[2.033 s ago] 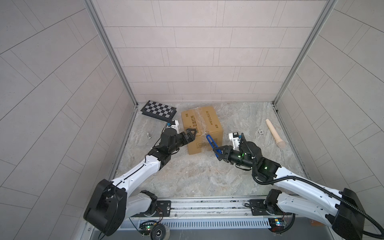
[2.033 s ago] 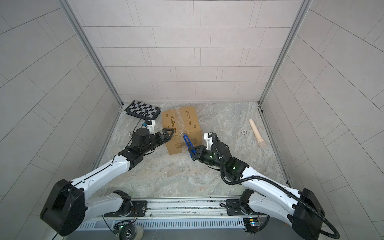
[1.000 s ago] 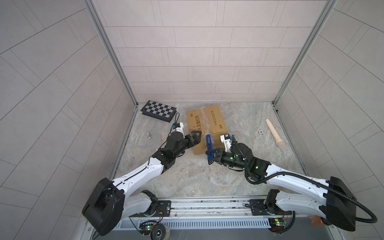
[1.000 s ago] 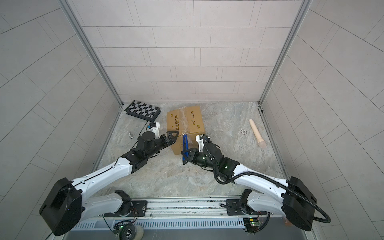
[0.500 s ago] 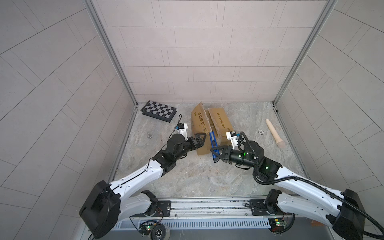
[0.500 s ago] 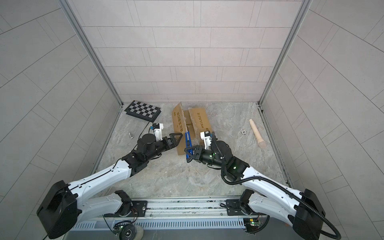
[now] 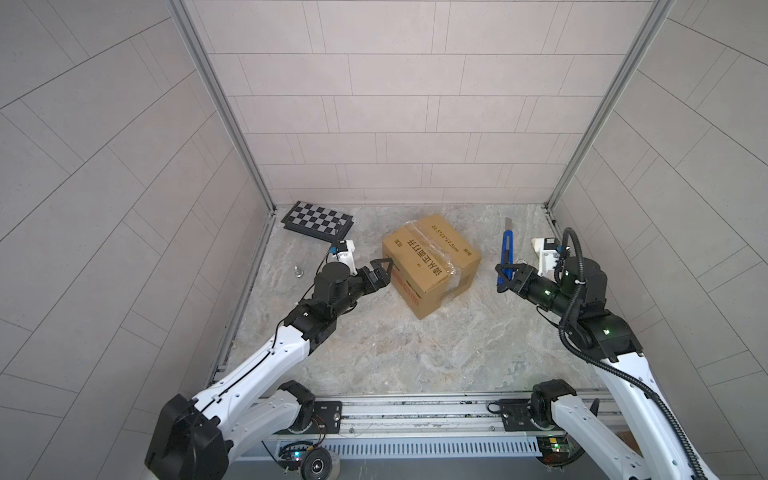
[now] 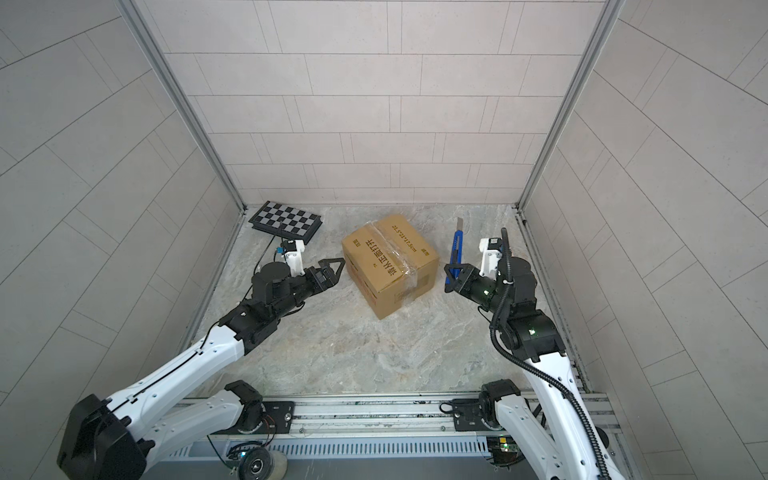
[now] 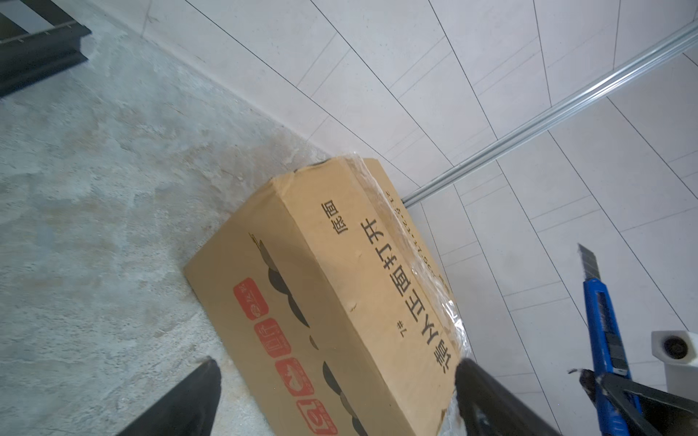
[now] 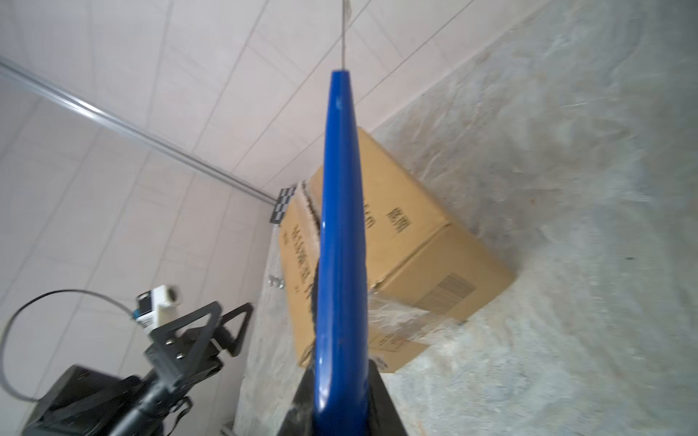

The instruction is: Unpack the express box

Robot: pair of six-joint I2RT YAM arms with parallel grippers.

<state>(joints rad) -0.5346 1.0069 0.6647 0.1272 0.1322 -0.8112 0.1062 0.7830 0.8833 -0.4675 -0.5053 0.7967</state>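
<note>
In both top views the express box sits centrally between the arms, flaps shut under clear tape. The left gripper gapes empty beside it, and the right gripper clamps a blue utility knife. The left wrist view shows the blade extended. The right wrist view shows the knife clear of the box. Next, probably: brace the box and lower the blade onto the seam.

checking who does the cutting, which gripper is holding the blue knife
The right gripper: its jaws are shut on the blue utility knife. The left gripper by the express box is open and grips nothing.
</note>
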